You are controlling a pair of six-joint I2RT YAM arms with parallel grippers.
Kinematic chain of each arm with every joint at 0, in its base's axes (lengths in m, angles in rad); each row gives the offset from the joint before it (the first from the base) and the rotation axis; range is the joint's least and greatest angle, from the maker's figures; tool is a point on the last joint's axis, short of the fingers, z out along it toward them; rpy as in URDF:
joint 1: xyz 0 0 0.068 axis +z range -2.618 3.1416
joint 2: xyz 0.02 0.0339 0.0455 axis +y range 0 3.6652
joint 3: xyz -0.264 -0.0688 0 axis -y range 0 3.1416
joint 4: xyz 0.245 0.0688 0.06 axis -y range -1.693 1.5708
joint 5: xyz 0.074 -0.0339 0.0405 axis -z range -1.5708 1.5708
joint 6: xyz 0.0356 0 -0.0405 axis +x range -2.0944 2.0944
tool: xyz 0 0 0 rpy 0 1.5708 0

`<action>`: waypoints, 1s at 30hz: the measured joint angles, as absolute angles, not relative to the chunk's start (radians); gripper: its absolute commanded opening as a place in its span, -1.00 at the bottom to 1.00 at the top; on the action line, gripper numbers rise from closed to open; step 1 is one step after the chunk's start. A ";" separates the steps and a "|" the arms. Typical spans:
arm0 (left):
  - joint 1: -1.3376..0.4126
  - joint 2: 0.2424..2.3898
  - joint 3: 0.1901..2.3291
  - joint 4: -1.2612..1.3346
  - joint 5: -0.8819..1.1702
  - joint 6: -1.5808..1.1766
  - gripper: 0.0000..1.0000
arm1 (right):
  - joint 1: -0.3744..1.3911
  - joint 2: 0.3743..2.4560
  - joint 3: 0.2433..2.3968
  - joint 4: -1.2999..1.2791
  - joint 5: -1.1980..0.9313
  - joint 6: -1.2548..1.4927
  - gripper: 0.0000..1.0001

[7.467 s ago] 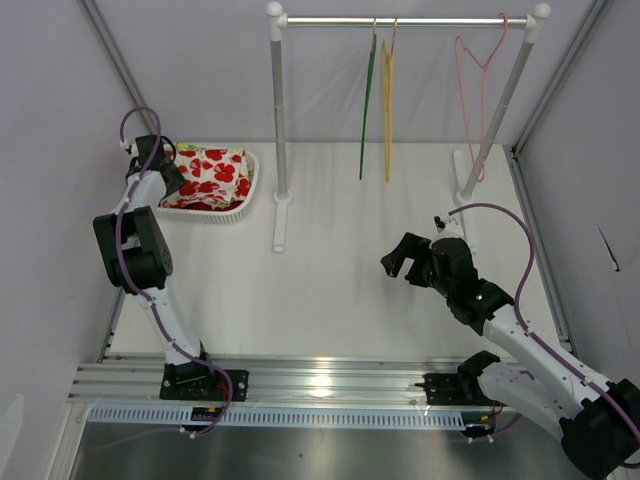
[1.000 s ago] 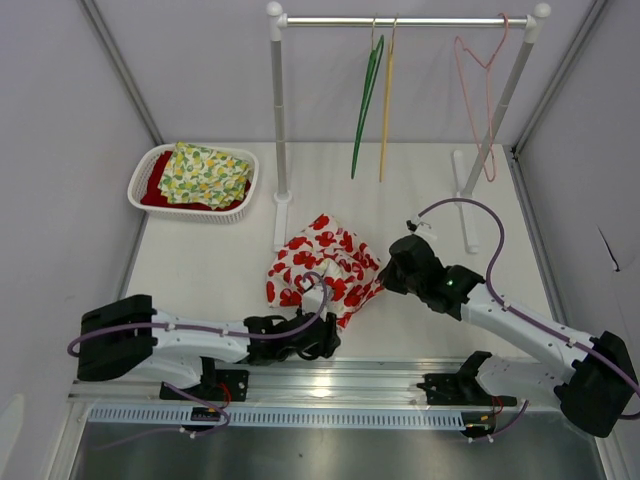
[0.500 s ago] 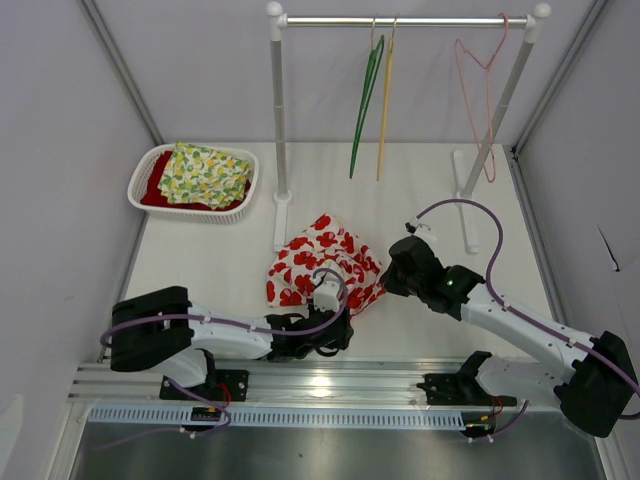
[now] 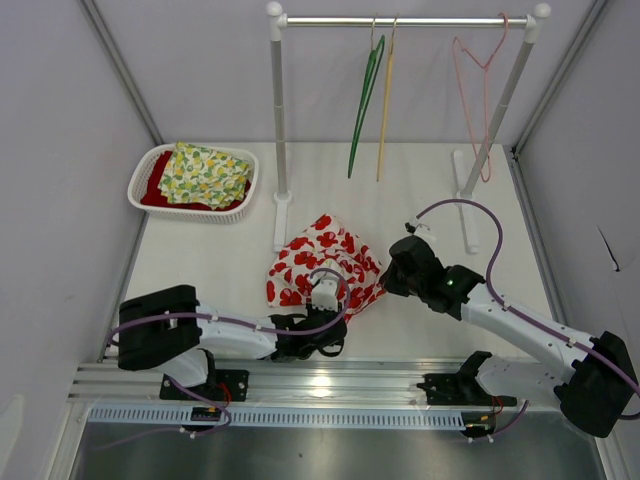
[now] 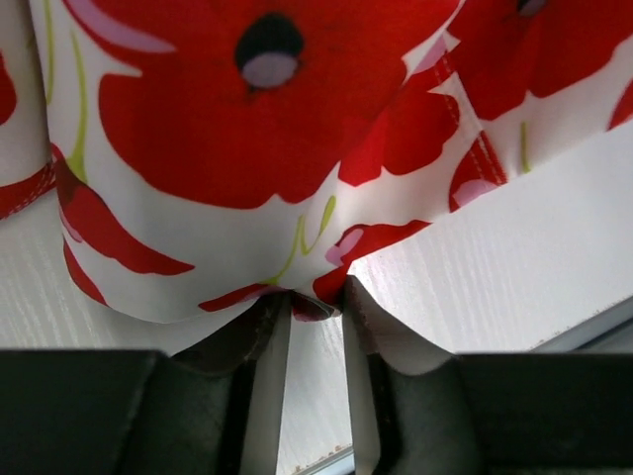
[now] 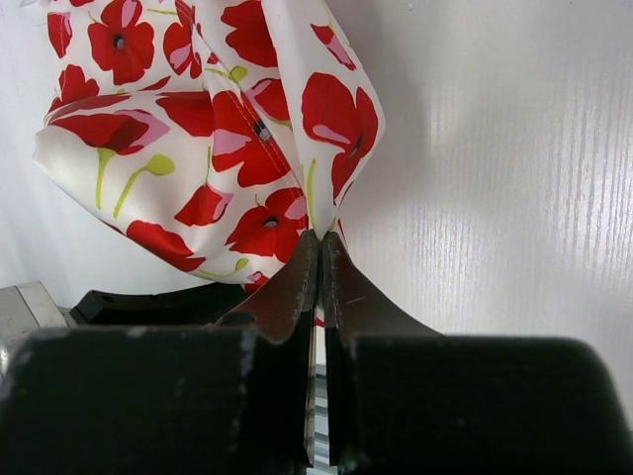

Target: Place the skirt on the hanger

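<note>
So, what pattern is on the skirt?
The skirt is white with large red flowers and green stems; the right wrist view shows it best.

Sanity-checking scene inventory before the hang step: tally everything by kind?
Hangers: green wire hanger, yellow wire hanger, pink wire hanger: 3
Garments: red-poppy white skirt, lemon-print folded cloth, red cloth under it: 3
White plastic basket: 1
Metal clothes rail: 1
Total: 8

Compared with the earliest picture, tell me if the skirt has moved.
Yes. The skirt left the basket and now lies to its right, by the rack's left post.
</note>
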State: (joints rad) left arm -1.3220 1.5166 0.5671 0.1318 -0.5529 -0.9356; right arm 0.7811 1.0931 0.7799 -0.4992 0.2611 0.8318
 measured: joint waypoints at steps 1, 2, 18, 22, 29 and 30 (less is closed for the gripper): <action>-1.322 1.522 0.569 0.131 -0.559 -0.939 -0.66 | 0.781 1.093 0.780 -0.499 0.261 0.832 -1.00; -1.322 1.526 0.571 0.127 -0.565 -0.941 -0.75 | 0.781 1.093 0.780 -0.499 0.261 0.832 -1.00; -1.314 1.101 0.544 -0.213 -0.616 -1.011 -1.00 | 0.591 1.034 0.875 -0.568 0.220 0.750 -1.00; -1.250 0.920 0.569 -0.399 -0.642 -1.012 -1.00 | 0.492 1.004 0.970 -0.595 0.185 0.707 -1.00; -1.005 0.818 0.820 -0.609 -0.639 -0.883 -1.00 | 0.389 1.025 1.168 -0.633 0.112 0.643 -1.00; -0.976 0.823 0.857 -0.614 -0.632 -0.858 -1.00 | 0.373 1.033 1.189 -0.635 0.098 0.638 -1.00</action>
